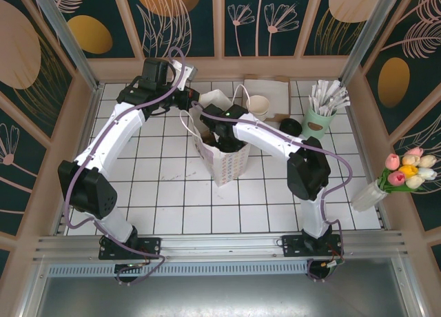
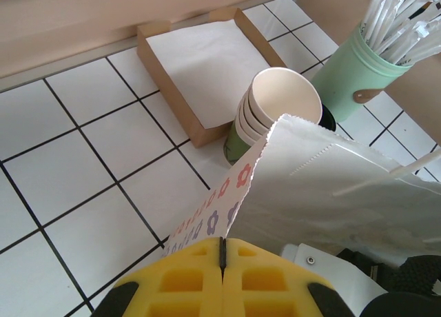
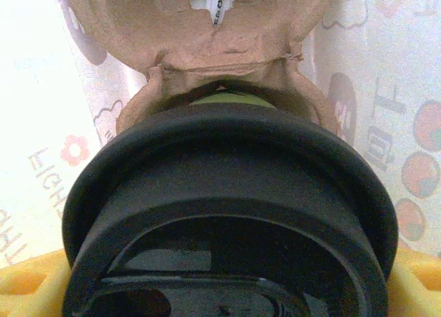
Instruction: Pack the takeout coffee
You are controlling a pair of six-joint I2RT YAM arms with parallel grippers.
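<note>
The takeout coffee (image 3: 227, 193) is close under the right wrist camera: a black round lid with a sliver of green cup (image 3: 227, 96) past it. My right gripper (image 3: 227, 279) is shut on it, with a yellow finger (image 3: 27, 282) at each side of the lid. It sits inside the white flower-print paper bag (image 1: 220, 162), in a brown cardboard cup carrier (image 3: 207, 34) at the bottom of the bag. In the top view my right gripper (image 1: 231, 138) reaches down into the bag's mouth. My left gripper (image 2: 222, 251) is shut on the bag's rim (image 2: 241, 186), holding it open.
Behind the bag stand a stack of lidless green cups (image 2: 275, 117), a brown tray of white napkins (image 2: 207, 58) and a mint holder of wrapped straws (image 2: 358, 76). A loose black lid (image 1: 289, 126) lies by the holder. A vase of tulips (image 1: 403, 176) stands at the right edge.
</note>
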